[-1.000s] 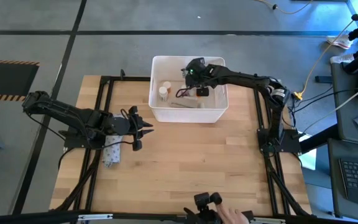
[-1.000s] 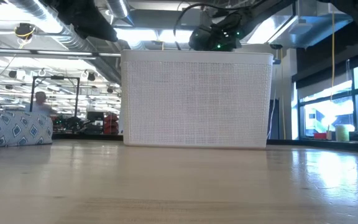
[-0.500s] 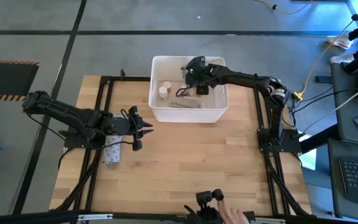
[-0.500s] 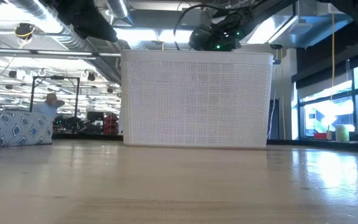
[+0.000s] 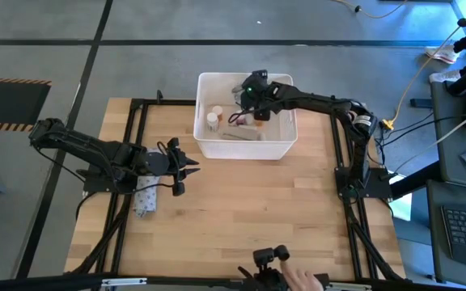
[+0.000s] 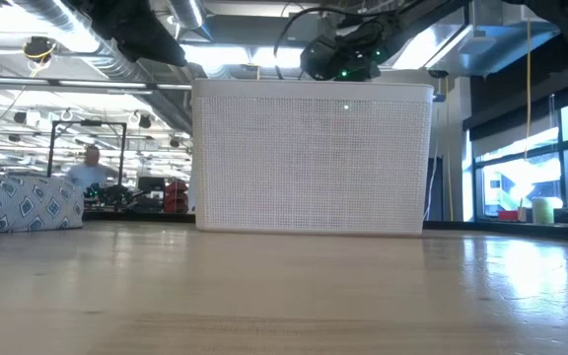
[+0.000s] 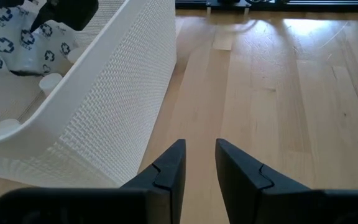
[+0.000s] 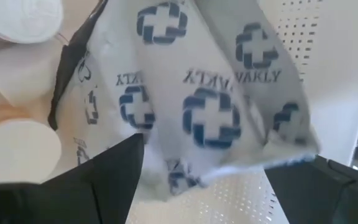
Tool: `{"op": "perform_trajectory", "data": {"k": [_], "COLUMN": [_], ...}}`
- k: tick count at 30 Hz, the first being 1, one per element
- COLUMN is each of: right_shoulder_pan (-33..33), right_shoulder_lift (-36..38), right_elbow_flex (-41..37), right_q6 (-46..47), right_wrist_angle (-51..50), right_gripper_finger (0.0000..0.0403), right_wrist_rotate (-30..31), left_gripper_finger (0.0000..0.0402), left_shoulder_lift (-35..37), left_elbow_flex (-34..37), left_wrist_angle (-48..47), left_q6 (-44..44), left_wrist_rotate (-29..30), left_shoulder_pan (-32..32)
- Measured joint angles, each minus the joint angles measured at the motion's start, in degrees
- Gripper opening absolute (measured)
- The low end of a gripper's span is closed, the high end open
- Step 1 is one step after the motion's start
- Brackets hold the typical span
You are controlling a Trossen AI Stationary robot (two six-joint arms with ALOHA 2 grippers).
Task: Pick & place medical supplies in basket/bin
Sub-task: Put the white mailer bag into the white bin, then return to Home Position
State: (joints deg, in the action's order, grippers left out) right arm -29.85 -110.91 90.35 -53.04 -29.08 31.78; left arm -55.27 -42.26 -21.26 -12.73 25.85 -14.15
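A white perforated plastic tub (image 5: pixel 209 147) sits on a smooth, pale wooden table (image 5: pixel 257 210) with visible grain.

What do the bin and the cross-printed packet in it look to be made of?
Bin: white moulded plastic, probably rigid, its walls patterned with a fine grid of tiny dimples or holes. Packet: thin, soft plastic film or paper, going by its creases and sag; printed with blue crosses.

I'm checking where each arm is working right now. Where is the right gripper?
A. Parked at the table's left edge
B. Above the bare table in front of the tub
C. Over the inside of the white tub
C: the high view shows the right gripper over the white tub.
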Motion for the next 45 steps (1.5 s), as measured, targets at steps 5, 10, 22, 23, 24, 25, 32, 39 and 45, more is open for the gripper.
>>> {"op": "perform_trajectory", "data": {"k": [5, 10, 22, 23, 24, 25, 32, 39, 45], "right_shoulder_pan": [0.0, 0.0, 0.5, 0.6, 0.9, 1.3, 5.0, 8.4, 10.2], "right_shoulder_lift": [0.0, 0.0, 0.4, 0.8, 1.2, 1.9, 11.6, 29.5, 42.1], "right_elbow_flex": [0.0, 0.0, 0.0, 0.0, 0.0, 0.0, 0.0, 0.0, -4.5], "right_q6": [0.0, 0.2, 0.7, 0.8, 1.6, 2.3, 15.2, 39.0, 53.3], "right_wrist_angle": [-0.2, 0.3, 7.5, 8.1, 8.7, 9.5, 4.0, -18.8, -26.1], "right_gripper_finger": [0.0316, 0.0316, 0.0317, 0.0317, 0.0317, 0.0317, 0.0317, 0.0317, 0.0317], "right_wrist_rotate": [-3.1, -4.5, 0.8, 1.0, 1.1, 1.2, -1.7, -26.2, -37.6], "left_gripper_finger": [0.0082, 0.0082, 0.0082, 0.0082, 0.0082, 0.0082, 0.0082, 0.0082, 0.0082], "left_shoulder_lift": [0.0, 0.0, 0.0, 0.0, 0.0, 0.0, 1.7, 1.5, 1.4], "left_elbow_flex": [0.0, 0.0, 0.0, 0.0, 0.0, 0.0, 0.0, 0.0, 0.0], "left_wrist_angle": [0.0, 0.0, 0.0, 0.0, 0.0, 0.0, 0.0, 0.3, 3.0], "left_q6": [0.0, 0.0, 0.0, 0.0, 0.0, 0.0, 1.2, -1.9, 0.5], "left_wrist_rotate": [0.0, 0.0, 0.2, 0.4, 0.7, 1.3, 3.3, -0.8, 4.0], "left_shoulder_pan": [0.0, 0.0, 0.0, 0.0, 0.0, 0.0, 0.0, 0.0, 0.0]}}
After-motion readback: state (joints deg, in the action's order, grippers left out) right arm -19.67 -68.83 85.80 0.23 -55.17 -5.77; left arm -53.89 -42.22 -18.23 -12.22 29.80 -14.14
